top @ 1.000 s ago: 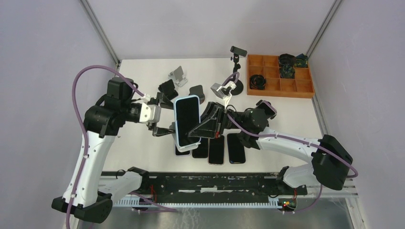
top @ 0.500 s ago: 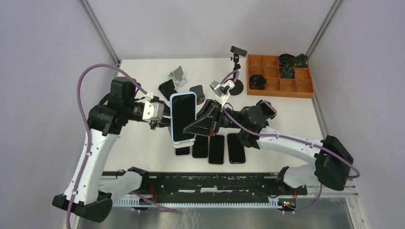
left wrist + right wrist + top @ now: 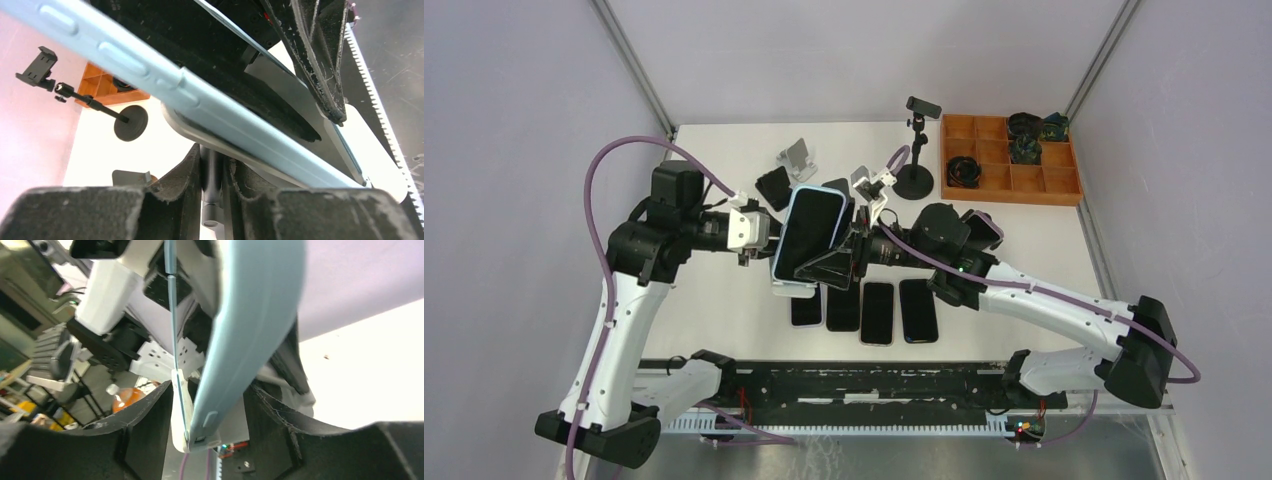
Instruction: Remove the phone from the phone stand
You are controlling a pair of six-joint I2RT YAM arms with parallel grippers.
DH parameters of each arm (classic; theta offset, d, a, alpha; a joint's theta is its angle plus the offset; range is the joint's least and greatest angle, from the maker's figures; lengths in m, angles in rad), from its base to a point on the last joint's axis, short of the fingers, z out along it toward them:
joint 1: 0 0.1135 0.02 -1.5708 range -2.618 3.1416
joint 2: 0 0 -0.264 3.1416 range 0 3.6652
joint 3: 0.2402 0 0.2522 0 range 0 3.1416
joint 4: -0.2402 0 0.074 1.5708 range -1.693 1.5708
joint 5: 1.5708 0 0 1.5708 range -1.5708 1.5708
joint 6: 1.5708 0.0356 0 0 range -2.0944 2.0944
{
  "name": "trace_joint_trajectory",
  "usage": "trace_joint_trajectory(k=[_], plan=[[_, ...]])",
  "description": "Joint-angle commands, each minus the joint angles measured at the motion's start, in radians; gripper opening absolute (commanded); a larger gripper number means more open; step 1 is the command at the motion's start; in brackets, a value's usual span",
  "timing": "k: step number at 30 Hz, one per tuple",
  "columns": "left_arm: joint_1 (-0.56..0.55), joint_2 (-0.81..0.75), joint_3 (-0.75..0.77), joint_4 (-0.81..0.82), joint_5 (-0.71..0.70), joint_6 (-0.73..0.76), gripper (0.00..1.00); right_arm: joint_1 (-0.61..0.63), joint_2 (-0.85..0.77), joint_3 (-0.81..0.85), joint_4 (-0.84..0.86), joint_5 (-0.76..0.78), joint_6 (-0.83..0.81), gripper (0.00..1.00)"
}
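Observation:
A phone [image 3: 809, 228] in a light blue case leans on a silver phone stand [image 3: 786, 287], and both hang in the air over the middle of the table. My left gripper [image 3: 762, 238] comes in from the left. In the left wrist view the left gripper [image 3: 212, 175] is shut on the stand's dark post [image 3: 211, 170], under the stand's plate [image 3: 200, 134] and the phone's edge [image 3: 150, 65]. My right gripper [image 3: 210, 425] straddles the lower end of the phone [image 3: 250, 330] and the stand's lip [image 3: 180, 405]. Its fingers [image 3: 280, 425] stand apart from both, open.
Several dark phones [image 3: 876, 312] lie flat in a row on the table under the held stand. Small stands [image 3: 797, 158] sit at the back. A tall black clamp stand [image 3: 915, 150] rises beside a wooden tray [image 3: 1009, 190] of compartments at the back right.
My left gripper closed on the stand's post. The right gripper's jaws have just spread apart. The phone and stand shifted toward the back and tilted.

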State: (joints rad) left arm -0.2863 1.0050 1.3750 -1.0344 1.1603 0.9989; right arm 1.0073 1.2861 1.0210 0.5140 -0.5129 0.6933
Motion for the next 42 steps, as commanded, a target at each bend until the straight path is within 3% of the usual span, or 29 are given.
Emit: trace_joint_trajectory(k=[1,5,11,23,28,32,39,42], plan=[[-0.023,-0.043,0.039,0.015,0.16,-0.063,0.02,-0.027,-0.002,0.073,-0.241,0.284,-0.181,0.62],[-0.024,-0.045,0.05,0.014,0.179,-0.08,0.02,-0.027,-0.007,0.106,-0.326,0.388,-0.218,0.64],[-0.027,-0.052,0.044,0.015,0.197,-0.103,0.02,-0.028,-0.039,0.112,-0.325,0.5,-0.261,0.65],[-0.027,-0.043,0.038,0.015,0.214,-0.143,0.02,-0.029,-0.112,0.15,-0.229,0.527,-0.317,0.67],[-0.027,-0.037,0.029,0.015,0.203,-0.137,0.02,-0.029,-0.133,0.149,-0.209,0.516,-0.299,0.58],[-0.027,-0.034,0.02,0.014,0.19,-0.13,0.02,-0.031,-0.147,0.148,-0.206,0.516,-0.282,0.41],[-0.027,-0.035,0.017,0.009,0.175,-0.128,0.02,-0.038,-0.197,0.148,-0.236,0.515,-0.284,0.45],[-0.027,-0.033,0.018,0.009,0.177,-0.138,0.02,-0.047,-0.223,0.12,-0.192,0.472,-0.243,0.4]])
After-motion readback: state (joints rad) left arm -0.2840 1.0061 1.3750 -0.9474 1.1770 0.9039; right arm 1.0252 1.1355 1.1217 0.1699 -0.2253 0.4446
